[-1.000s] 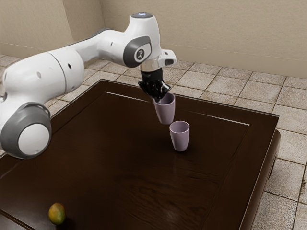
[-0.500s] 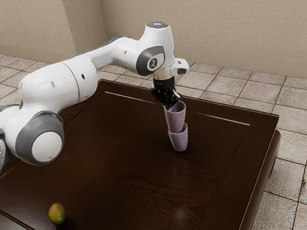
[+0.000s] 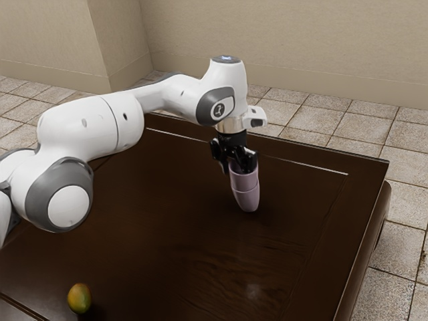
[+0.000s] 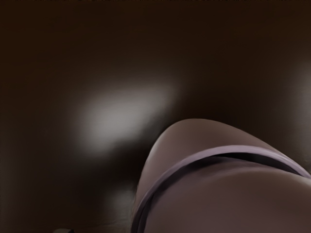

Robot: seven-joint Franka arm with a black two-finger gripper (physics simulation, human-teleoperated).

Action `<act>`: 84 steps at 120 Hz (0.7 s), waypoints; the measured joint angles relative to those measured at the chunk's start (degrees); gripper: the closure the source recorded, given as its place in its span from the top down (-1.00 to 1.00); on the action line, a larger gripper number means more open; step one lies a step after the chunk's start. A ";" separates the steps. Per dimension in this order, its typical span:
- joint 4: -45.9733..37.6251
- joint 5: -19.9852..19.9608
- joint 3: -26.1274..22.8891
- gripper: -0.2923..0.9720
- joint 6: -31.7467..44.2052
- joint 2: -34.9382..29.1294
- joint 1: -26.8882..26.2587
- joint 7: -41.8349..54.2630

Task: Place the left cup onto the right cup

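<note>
End effector (image 3: 239, 164) has let go of left cup (image 3: 243, 179), nested in right cup (image 3: 248, 198).

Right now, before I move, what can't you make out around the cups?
Rim of the top cup: exterior view, hidden by the gripper.
Its lower part: inside the bottom cup, so seating depth is unclear.
Both cups, wrist view: blurred, too close to the camera.
Near corner of the table: cut off at the exterior view's lower edge.

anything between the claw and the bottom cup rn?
Only the upper cup. In the exterior view the claw is open around its rim, and it sits nested in the bottom cup.
</note>
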 joint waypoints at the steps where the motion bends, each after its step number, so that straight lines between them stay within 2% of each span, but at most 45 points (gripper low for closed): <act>1: 0.00 0.00 0.00 0.15 0.02 -0.05 0.01 0.00; 14: -2.04 0.22 0.27 0.30 0.22 -3.81 0.65 -0.03; 33: -22.57 0.55 1.16 0.43 0.34 -28.14 2.10 -0.07; 41: -28.42 0.54 1.40 0.46 0.07 -34.56 2.68 -0.06; 61: -35.68 0.09 1.47 0.50 -2.52 -42.38 2.86 0.14; 84: -35.88 -0.69 1.17 0.52 -6.06 -43.60 2.64 0.56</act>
